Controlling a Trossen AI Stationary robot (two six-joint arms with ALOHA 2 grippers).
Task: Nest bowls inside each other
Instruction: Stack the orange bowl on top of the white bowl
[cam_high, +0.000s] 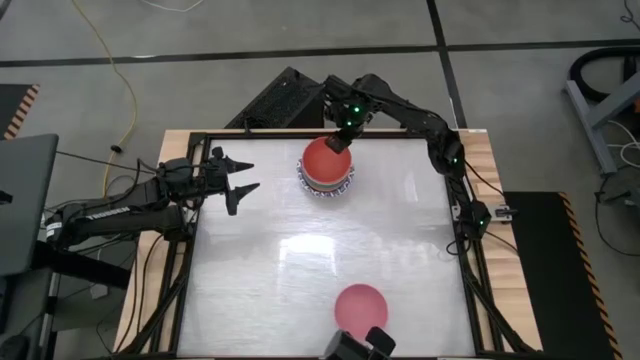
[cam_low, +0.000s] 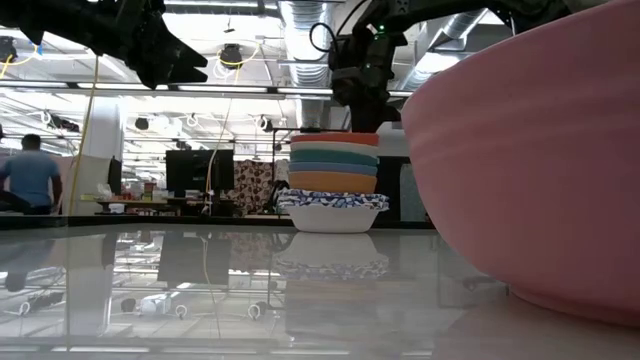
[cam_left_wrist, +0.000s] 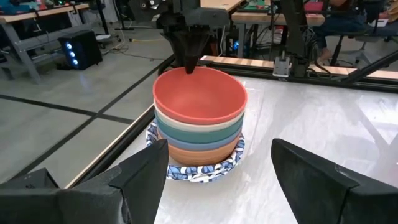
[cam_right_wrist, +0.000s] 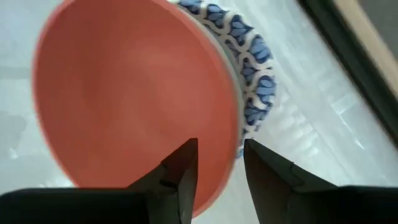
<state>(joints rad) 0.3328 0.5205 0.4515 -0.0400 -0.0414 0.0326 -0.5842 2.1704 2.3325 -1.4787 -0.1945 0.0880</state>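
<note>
Right gripper (cam_right_wrist: 214, 163) hung over the far rim of the red bowl (cam_high: 327, 159) topping the stack (cam_left_wrist: 199, 134), jaws parted astride the rim, apparently releasing. Left gripper (cam_high: 243, 176) waited open beside the stack. Next likely: fetching the pink bowl (cam_high: 360, 305) well away.

No readable text, label, brand or number anywhere. Only a wordless blue pattern on the rim of the bottom bowl (cam_left_wrist: 198, 172) of the stack.
</note>
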